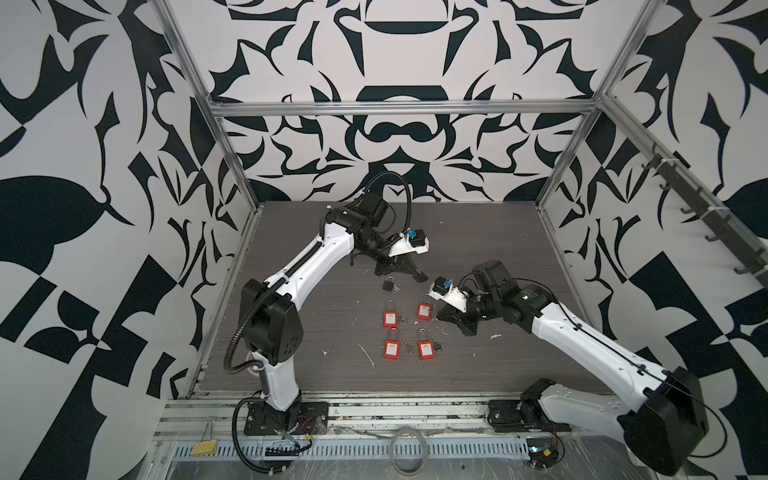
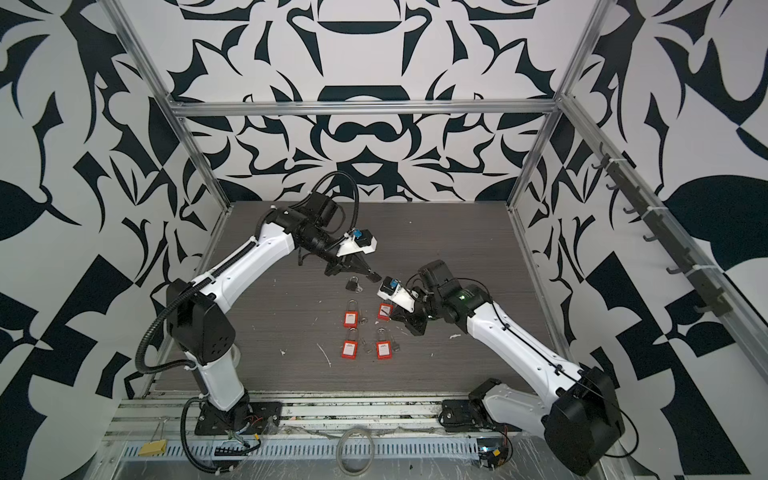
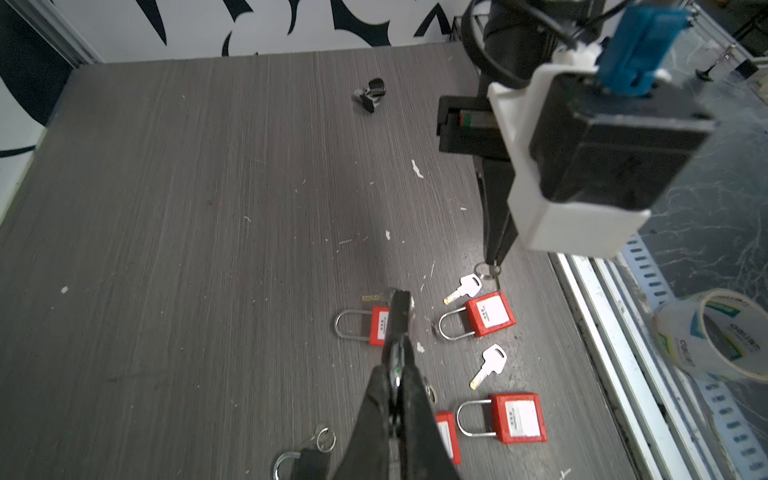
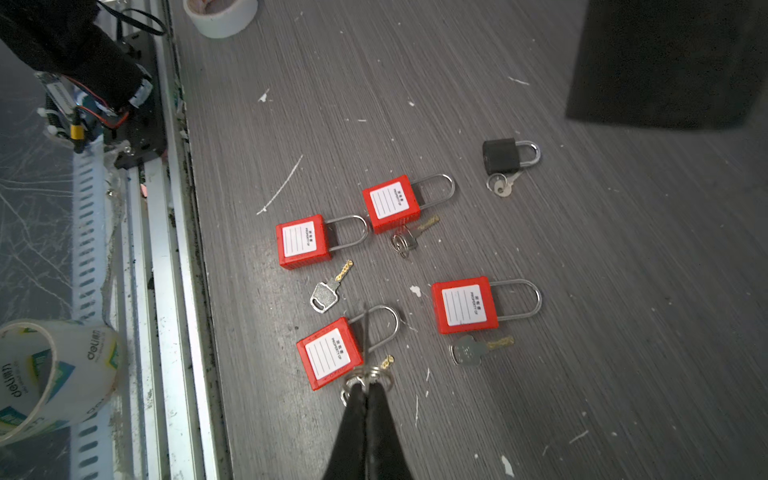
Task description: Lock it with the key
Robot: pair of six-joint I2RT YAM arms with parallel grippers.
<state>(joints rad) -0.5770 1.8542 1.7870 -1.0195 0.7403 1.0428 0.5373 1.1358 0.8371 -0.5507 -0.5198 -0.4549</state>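
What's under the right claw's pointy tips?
A key ring, pinched by the shut right gripper, beside a red padlock. The tips cover part of it; the key's blade pokes out.

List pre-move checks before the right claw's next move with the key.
1. Right claw shut on the key ring: ok.
2. Key's gold blade clear of the claw: ok.
3. Nearest red padlock lying flat, label up: ok.
4. Its keyhole in view: cannot tell.
5. Left claw steadying that padlock: not ok; it is shut and holds nothing.
6. Loose key apart from the ring: ok.
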